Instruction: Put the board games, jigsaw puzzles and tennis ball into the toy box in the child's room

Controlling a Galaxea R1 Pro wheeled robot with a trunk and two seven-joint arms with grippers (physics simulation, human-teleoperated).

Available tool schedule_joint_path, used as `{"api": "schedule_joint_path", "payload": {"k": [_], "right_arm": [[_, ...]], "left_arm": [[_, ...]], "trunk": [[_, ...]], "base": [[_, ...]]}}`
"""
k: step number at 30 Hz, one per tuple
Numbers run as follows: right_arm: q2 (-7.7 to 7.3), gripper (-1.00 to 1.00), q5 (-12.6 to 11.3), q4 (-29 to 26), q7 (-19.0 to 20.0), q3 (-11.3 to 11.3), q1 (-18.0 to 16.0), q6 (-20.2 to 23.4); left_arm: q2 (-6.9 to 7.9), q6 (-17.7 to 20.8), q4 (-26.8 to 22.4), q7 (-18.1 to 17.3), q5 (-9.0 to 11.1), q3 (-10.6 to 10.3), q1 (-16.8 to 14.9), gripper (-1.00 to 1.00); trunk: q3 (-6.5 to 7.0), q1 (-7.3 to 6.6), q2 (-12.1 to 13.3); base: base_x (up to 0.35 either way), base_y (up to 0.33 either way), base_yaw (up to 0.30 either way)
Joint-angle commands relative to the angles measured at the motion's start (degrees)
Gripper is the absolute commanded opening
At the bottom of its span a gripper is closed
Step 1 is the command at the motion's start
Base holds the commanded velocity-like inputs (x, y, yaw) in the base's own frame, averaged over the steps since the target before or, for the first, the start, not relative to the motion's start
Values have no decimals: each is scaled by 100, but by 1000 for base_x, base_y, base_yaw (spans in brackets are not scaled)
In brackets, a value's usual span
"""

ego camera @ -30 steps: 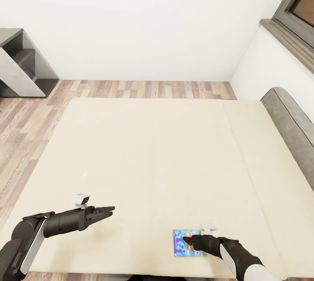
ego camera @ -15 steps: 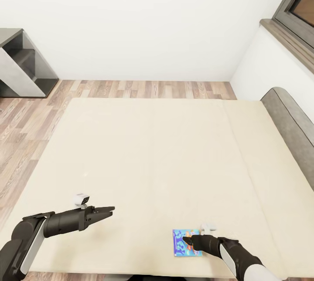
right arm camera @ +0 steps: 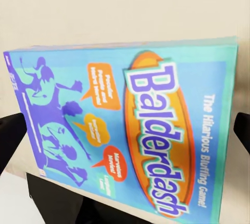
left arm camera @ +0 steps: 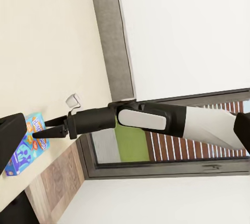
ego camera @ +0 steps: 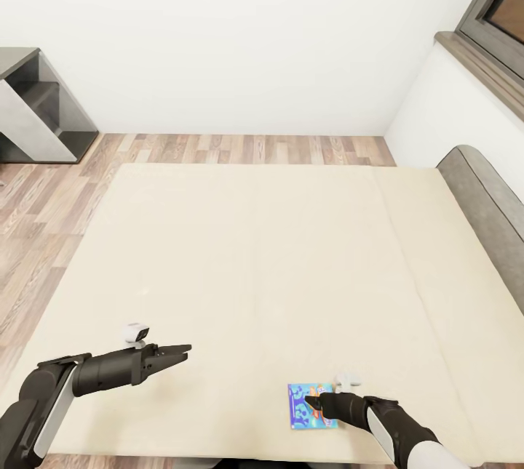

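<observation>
A blue board game point(ego camera: 306, 406) with cartoon figures lies flat on the beige bed point(ego camera: 255, 258), close to its near edge. My right gripper point(ego camera: 311, 402) hovers low over the box. In the right wrist view the box point(right arm camera: 130, 130), printed "Balderdash", lies between the two spread fingers point(right arm camera: 10, 140), so this gripper is open and I cannot tell whether it touches the box. My left gripper point(ego camera: 183, 350) is open and holds nothing, out over bare mattress to the left. The left wrist view shows the box point(left arm camera: 23, 148) beside my right arm point(left arm camera: 140, 119).
A grey padded headboard point(ego camera: 487, 207) runs along the bed's right side under a dark-framed window point(ego camera: 502, 3). Wood floor point(ego camera: 247, 149) lies beyond and left of the bed. A grey shelving unit point(ego camera: 36, 105) stands against the far wall at the left.
The head view has shifted very slightly. Both arms and the blue board game stay where they were.
</observation>
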Motion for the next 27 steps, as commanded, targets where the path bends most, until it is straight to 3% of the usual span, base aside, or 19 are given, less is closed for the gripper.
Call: {"api": "schedule_joint_path", "payload": {"k": [1, 15, 27], "right_arm": [[2, 100, 27, -10, 34, -47, 0, 47], [18, 100, 27, -1, 26, -36, 0, 416], [18, 100, 26, -1, 4, -36, 0, 452]], "left_arm": [[3, 61, -1, -15, 7, -1, -2, 100], [8, 54, -1, -25, 9, 8, -2, 100], [9, 53, -1, -32, 9, 8, -2, 100]], "trunk": [[-4, 1, -5], [-4, 1, -5], [-4, 1, -5]], "base": [[0, 0, 0], [0, 0, 0], [0, 2, 0]]}}
